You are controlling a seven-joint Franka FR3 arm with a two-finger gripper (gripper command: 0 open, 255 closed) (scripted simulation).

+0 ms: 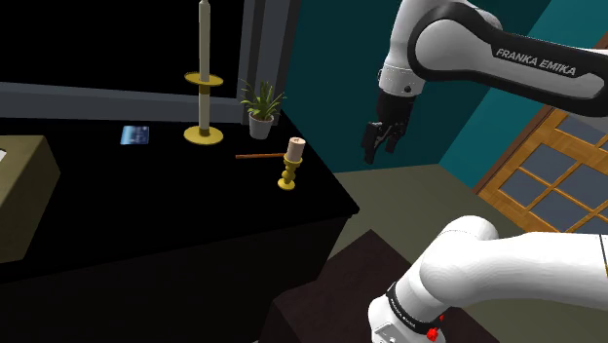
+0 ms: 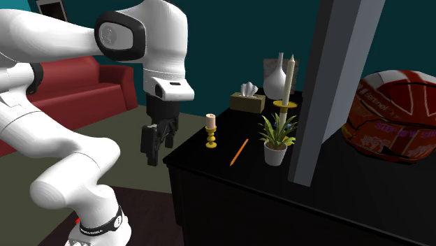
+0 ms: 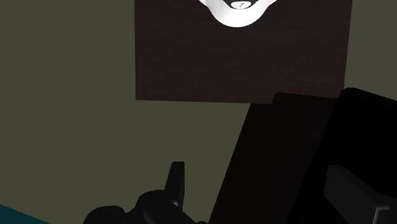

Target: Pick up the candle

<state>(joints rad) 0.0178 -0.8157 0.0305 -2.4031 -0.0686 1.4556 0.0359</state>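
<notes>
I think the small candle (image 1: 292, 148) is the easy one to grab, since it stands up on its gold holder (image 1: 287, 181) near the edge of the black tabletop (image 1: 146, 219). The claw (image 1: 380, 146) hangs beside the tabletop, over the floor (image 1: 414, 190). Its fingers are apart and touch nothing.

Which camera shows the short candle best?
The shoulder view: it looks down on the short candle, with holder and top clear. The second exterior view shows it side-on; the wrist view faces the floor.
</notes>
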